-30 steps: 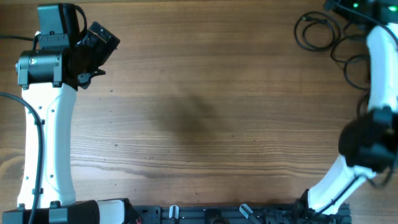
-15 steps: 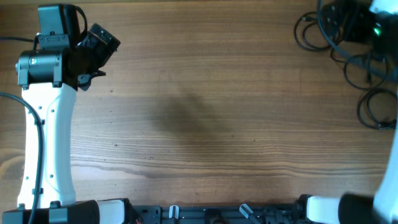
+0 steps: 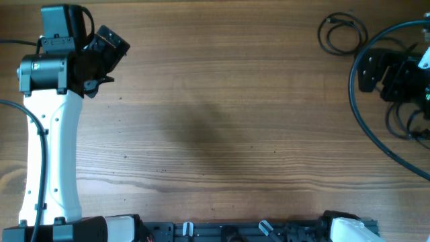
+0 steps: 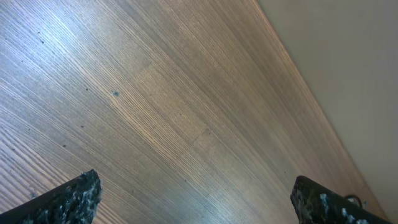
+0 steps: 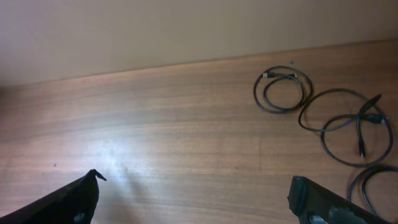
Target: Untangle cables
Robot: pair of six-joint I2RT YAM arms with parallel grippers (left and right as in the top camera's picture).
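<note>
The cables lie apart at the table's far right. One small black coil sits alone. A second cable forms two linked loops with its plug ends showing. Part of a third loop shows at the right wrist view's lower right. From overhead, loose loops peek out beside and under my right gripper, which hovers open and empty above them. At the far left my left gripper is open over bare wood, holding nothing.
A thick black wire fixed to the right arm arcs over the table's right side. The table's far edge meets a plain wall. The left arm's white link stands along the left side. A black rail runs along the near edge.
The right gripper has drawn back from the far right corner toward the near side and opened a little wider. The cables stay on the table. The left arm has not moved.
</note>
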